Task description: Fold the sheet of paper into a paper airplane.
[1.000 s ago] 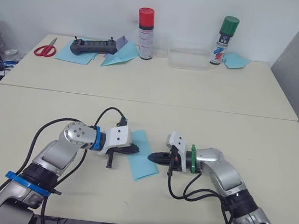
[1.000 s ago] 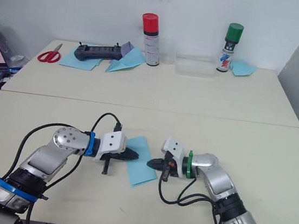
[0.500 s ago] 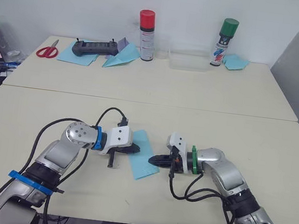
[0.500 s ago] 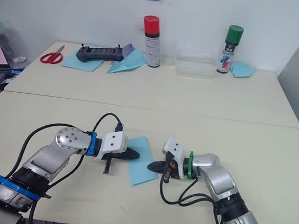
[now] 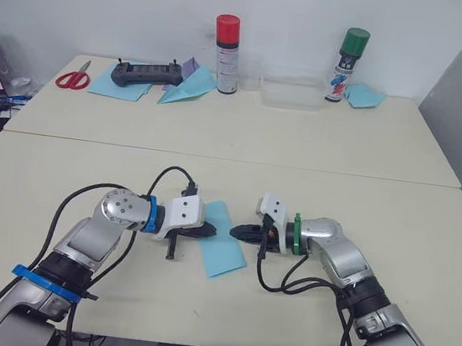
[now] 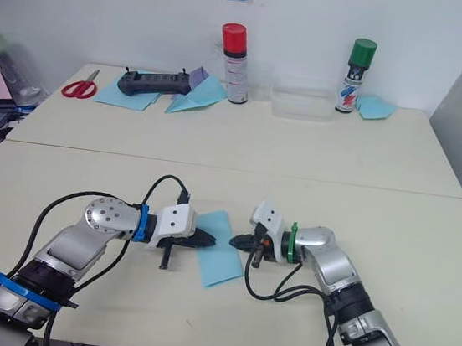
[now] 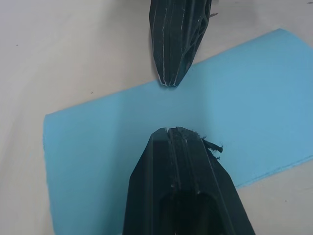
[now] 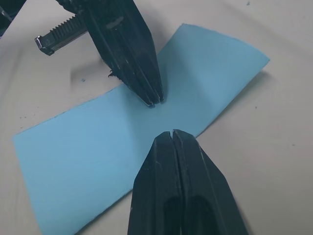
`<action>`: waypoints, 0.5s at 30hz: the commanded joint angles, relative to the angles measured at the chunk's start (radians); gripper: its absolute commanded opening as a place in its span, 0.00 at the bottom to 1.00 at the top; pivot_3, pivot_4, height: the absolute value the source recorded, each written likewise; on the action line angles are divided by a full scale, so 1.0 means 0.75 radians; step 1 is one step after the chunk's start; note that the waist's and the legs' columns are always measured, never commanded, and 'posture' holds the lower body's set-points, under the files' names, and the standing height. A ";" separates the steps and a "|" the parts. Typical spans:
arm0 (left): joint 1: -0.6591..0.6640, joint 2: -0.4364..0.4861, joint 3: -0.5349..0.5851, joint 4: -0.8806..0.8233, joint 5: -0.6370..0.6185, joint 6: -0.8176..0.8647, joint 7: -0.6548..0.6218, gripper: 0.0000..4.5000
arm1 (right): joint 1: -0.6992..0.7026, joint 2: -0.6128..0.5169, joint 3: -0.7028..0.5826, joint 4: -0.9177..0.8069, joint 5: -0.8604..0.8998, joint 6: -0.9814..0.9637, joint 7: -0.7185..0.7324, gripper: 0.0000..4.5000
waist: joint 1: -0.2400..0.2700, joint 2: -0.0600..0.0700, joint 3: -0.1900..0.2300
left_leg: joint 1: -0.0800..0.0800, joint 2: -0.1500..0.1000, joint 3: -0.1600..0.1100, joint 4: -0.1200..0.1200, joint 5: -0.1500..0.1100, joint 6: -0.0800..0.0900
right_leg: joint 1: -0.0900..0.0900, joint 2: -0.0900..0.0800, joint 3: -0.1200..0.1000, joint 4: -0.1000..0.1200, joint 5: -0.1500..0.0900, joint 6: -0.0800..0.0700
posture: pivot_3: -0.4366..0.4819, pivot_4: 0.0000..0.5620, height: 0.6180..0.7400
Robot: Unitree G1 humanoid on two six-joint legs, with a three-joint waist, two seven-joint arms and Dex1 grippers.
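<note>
The sheet of paper (image 5: 223,252) is a light blue rectangle lying flat on the near table, between my two arms. My left gripper (image 5: 209,233) is shut, and its tip rests over the sheet's left half. My right gripper (image 5: 236,232) is shut too, its tip at the sheet's right edge, pointing at the left one. In the left wrist view my own shut fingers (image 7: 168,147) face the right gripper (image 7: 168,82) across the sheet of paper (image 7: 98,127). The right wrist view has the left gripper (image 8: 152,102) tip down on the paper (image 8: 88,147).
On the far table stand a red-capped spray can (image 5: 226,42), a green-capped spray can (image 5: 344,64) and a clear container (image 5: 291,92). Red scissors (image 5: 72,78), a black controller (image 5: 146,72), a wider blue dart (image 5: 187,87) and a small blue paper lump (image 5: 364,95) lie there too.
My right gripper has moved a little away from me, still at the sheet's right edge. The left gripper has stayed put.
</note>
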 commanded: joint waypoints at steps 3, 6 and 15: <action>0.049 0.015 -0.056 0.050 0.084 0.055 -0.001 0.00 | 0.069 -0.079 0.095 -0.032 -0.067 0.008 0.100 0.00 | 0.001 0.000 -0.001 | 0.000 0.000 0.000 0.000 0.000 0.000 | 0.000 0.000 0.000 0.000 0.000 0.000 | 0.48 0.27 1.00; 0.046 0.012 -0.058 0.051 0.085 0.059 0.001 0.00 | 0.107 -0.114 0.123 -0.080 -0.067 0.030 0.133 0.00 | 0.001 0.001 -0.006 | 0.000 0.000 0.000 -0.002 0.000 0.000 | 0.000 0.000 0.000 -0.001 -0.002 0.000 | 0.48 0.27 1.00; 0.047 0.009 -0.062 0.047 0.083 0.067 0.000 0.00 | 0.177 -0.158 0.152 -0.203 -0.051 0.120 0.182 0.00 | 0.001 0.004 -0.016 | 0.001 0.000 0.000 -0.004 0.000 0.000 | 0.000 0.000 -0.001 -0.001 -0.004 -0.001 | 0.48 0.27 1.00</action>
